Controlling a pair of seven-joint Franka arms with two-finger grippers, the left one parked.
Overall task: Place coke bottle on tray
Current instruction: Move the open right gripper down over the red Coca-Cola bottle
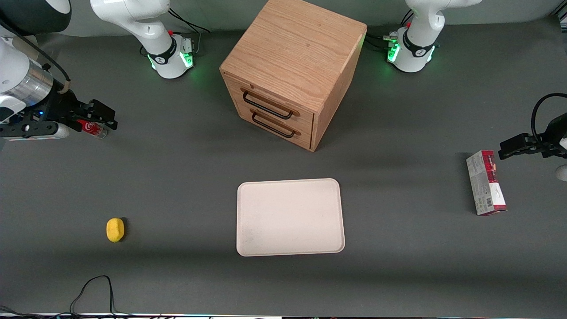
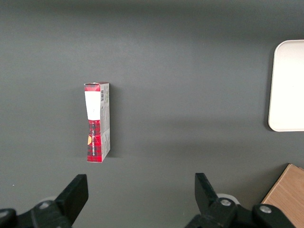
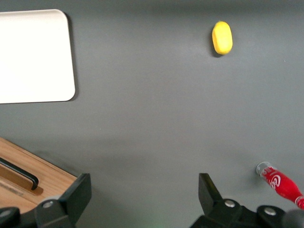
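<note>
The coke bottle [image 1: 92,129] lies on its side on the table toward the working arm's end, partly hidden under my gripper in the front view. In the right wrist view the coke bottle [image 3: 280,182] shows its red body and clear base, outside the fingers and beside one of them. My gripper [image 1: 106,116] hovers above the table, open and empty, with only bare table between its fingertips [image 3: 145,190]. The cream-white tray [image 1: 290,217] lies flat and empty, nearer the front camera than the cabinet. The tray also shows in the right wrist view [image 3: 33,57].
A wooden two-drawer cabinet [image 1: 292,66] stands mid-table, farther from the camera than the tray. A small yellow object [image 1: 115,230] lies nearer the camera than the bottle. A red-and-grey carton [image 1: 486,182] lies toward the parked arm's end. A black cable [image 1: 93,288] loops at the front edge.
</note>
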